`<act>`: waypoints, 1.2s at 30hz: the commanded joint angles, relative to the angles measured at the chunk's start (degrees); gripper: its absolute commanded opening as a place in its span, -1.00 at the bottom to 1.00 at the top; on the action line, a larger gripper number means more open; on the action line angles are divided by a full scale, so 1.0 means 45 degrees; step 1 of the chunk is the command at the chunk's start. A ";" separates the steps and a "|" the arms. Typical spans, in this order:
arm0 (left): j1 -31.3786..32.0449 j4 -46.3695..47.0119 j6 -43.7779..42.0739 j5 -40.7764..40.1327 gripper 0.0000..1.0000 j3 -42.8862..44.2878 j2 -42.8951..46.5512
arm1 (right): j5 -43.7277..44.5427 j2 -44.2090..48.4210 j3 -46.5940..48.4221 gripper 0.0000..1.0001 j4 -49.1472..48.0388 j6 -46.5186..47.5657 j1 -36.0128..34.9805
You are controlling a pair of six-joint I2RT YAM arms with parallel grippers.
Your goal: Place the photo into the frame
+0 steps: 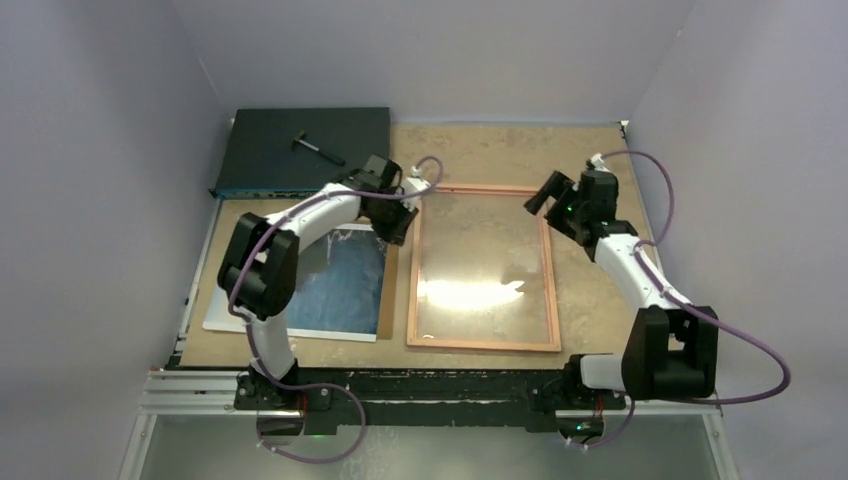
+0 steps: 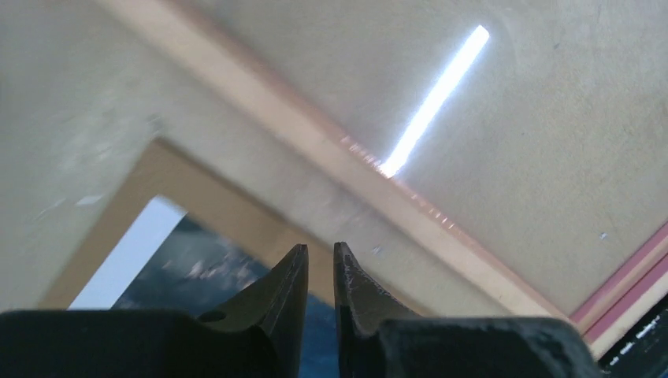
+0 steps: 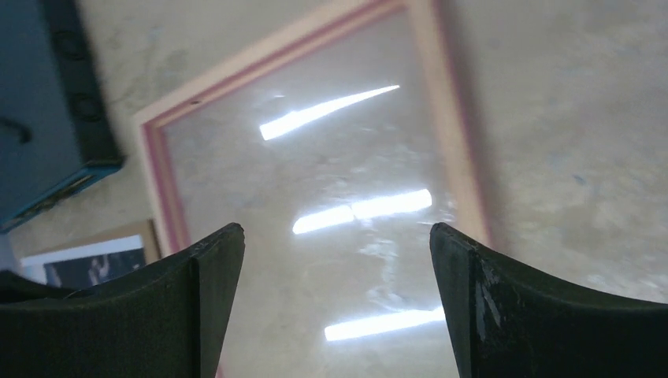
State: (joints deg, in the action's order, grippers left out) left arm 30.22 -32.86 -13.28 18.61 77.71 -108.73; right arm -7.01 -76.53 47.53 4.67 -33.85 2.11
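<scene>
We see the main danger in the photo (image 1: 345,285) itself. It is a thin glossy sheet and it lies flat on the brown backing board (image 1: 390,292), near the left end of the near edge of the counter (image 1: 500,140). A finger that pushes on it from above can slide or crease it instead of lifting it, and it can also drag the board along. The left gripper (image 2: 319,250) has its fingers almost pressed together, with only a thin slit between them, and it pinches nothing. In our judgement so narrow a gap can miss the edge of the sheet. A second danger is the frame (image 1: 413,270), which lies in the middle of the counter, just beside the board. A sideways move of the left arm can knock its left rail and turn it, and then the photo will sit crooked on the pane. The right gripper (image 3: 335,236) is spread wide and empty above the far right corner of the frame, so nothing steadies the frame. The left gripper hangs over the far right corner of the board, between photo and frame, and the photo's far right corner is just beside its fingertips, toward the far left. We cannot tell if they touch.
</scene>
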 commanded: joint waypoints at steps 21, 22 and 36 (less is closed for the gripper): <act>-1.4427 -0.1302 -0.6225 -0.3205 -0.57 -0.2567 0.4819 | 0.2602 -0.7526 0.6821 0.78 -0.0776 -0.2814 -1.2306; -1.4429 -0.0833 -0.6304 -0.3551 -0.58 -0.2927 0.4835 | 0.2595 -0.7549 0.6701 0.78 -0.0809 -0.2888 -1.2319; -1.4444 0.3053 -0.6211 -0.5076 -0.59 -0.5289 0.3945 | 0.2211 -0.7063 0.5026 0.82 -0.0920 -0.3274 -1.2219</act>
State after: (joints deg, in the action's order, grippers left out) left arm -34.74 -25.08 -41.28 -3.68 55.51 -88.82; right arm 3.29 -109.23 70.78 1.15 -47.53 -53.19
